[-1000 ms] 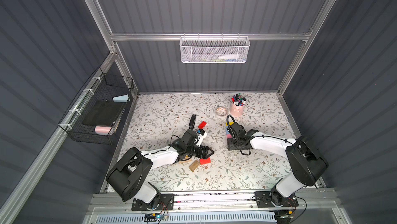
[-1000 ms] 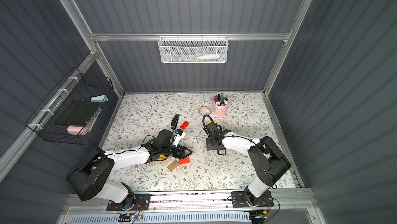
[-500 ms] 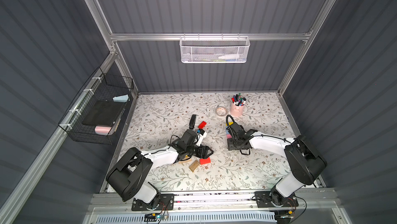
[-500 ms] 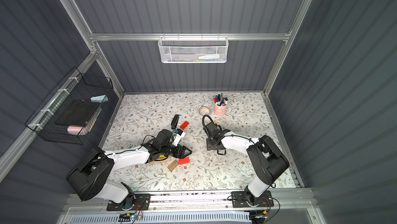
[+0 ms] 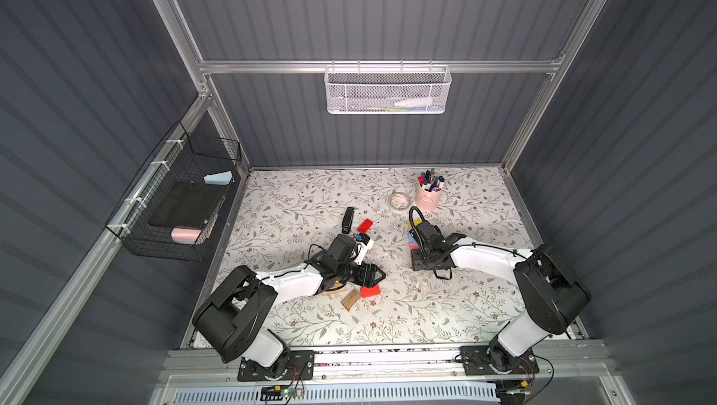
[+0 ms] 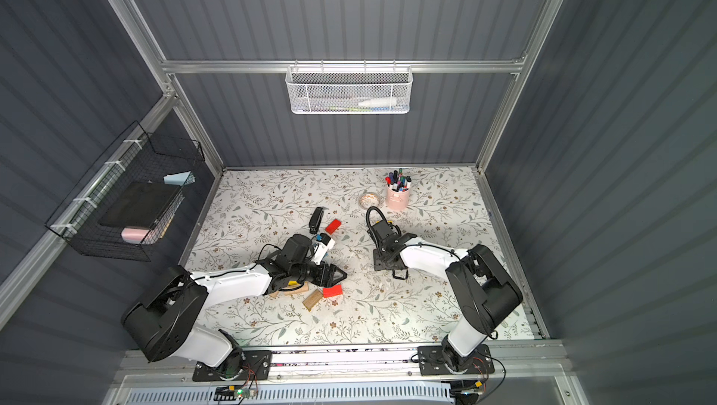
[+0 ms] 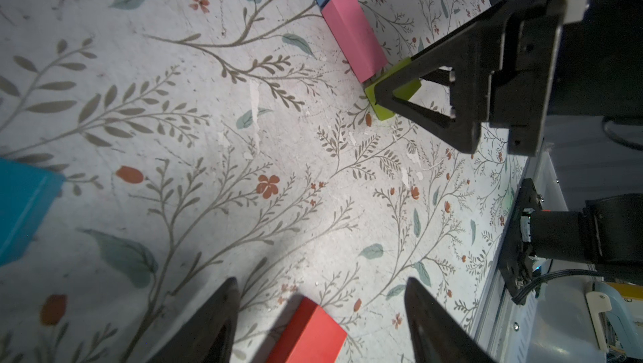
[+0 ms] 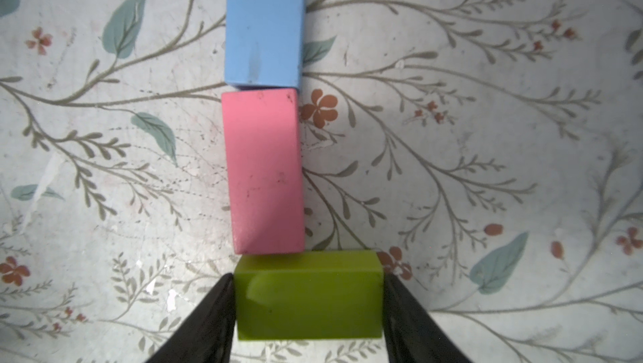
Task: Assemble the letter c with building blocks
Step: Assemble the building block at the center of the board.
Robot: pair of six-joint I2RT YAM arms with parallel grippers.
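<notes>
In the right wrist view, a blue block, a pink block and a lime green block lie in a line on the floral mat, the green one crosswise at the pink one's end. My right gripper is shut on the lime green block, a finger pressed on each short end. My left gripper stands open low over the mat, with a red block lying loose between its fingers. In a top view a yellow block sits at the line's far end.
A wooden block lies beside the red one; another red block and a black stapler lie further back. A teal block lies off to the side of the left gripper. A pink pen cup and tape roll stand at the back.
The right jaws have narrowed slightly onto the lime green block. The left arm has not moved.
</notes>
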